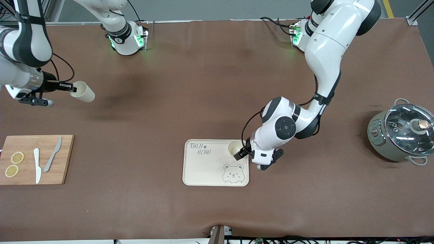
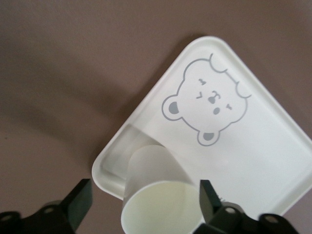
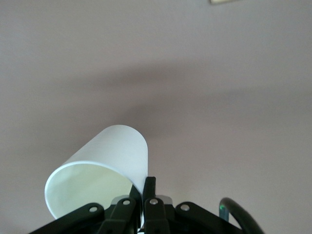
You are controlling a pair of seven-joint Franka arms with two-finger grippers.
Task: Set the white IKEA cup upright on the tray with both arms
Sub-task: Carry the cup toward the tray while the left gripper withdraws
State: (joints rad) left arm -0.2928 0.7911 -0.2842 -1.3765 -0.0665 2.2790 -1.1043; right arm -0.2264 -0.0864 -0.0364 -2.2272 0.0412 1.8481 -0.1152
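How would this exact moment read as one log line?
left gripper: open around cup on tray | right gripper: shut on second cup, aloft

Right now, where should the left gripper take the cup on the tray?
Probably across its upper wall, from above: the cup stands upright, mouth up, in a corner of the tray, widening toward the rim. The open left gripper straddles it. The right gripper holds another cup over the table.

My front camera looks steeply down across the table (image 1: 217,101), arm bases at twelve o'clock. My left wrist camera sits close above the tray (image 2: 253,161), shared with the front view (image 1: 203,169). My right wrist camera faces bare tabletop.
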